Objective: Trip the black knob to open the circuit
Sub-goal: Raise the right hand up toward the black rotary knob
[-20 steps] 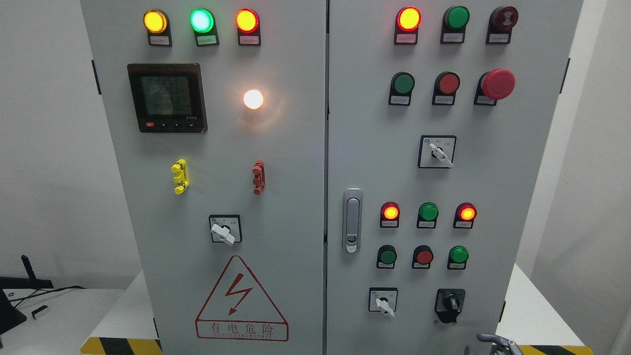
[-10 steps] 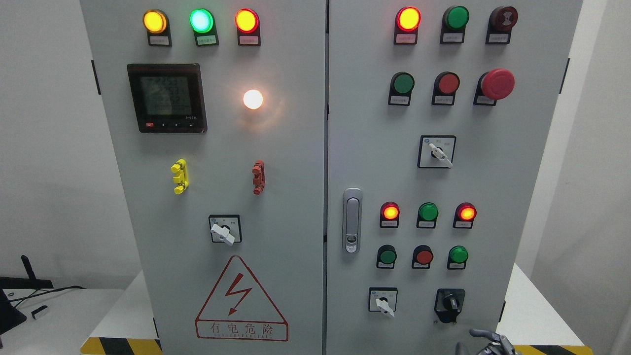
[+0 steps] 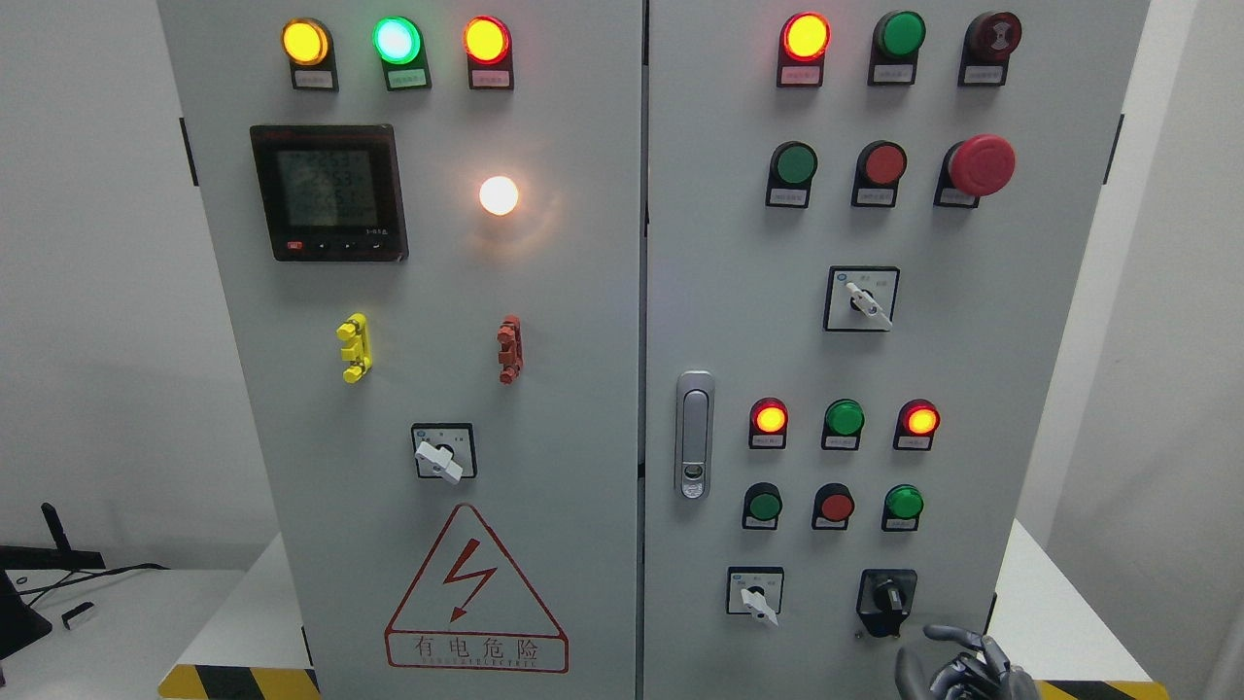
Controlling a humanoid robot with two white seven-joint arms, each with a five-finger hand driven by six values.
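Note:
The black knob (image 3: 886,597) sits on a black plate at the lower right of the grey cabinet's right door (image 3: 836,340), its handle pointing roughly upward. My right hand (image 3: 957,666) rises from the bottom edge just below and right of the knob, apart from it. Its dark metal fingers (image 3: 952,636) are loosely curved and hold nothing. The left arm is out of view.
A white-handled selector switch (image 3: 756,593) stands left of the knob, green and red push buttons (image 3: 834,506) above it. A door latch (image 3: 693,435) is at the door's left edge. A red mushroom stop button (image 3: 980,165) juts out higher up. Yellow-black striping (image 3: 238,681) marks the base.
My right hand has risen from the bottom edge and moved slightly left, closer to the black knob. More of its fingers show now.

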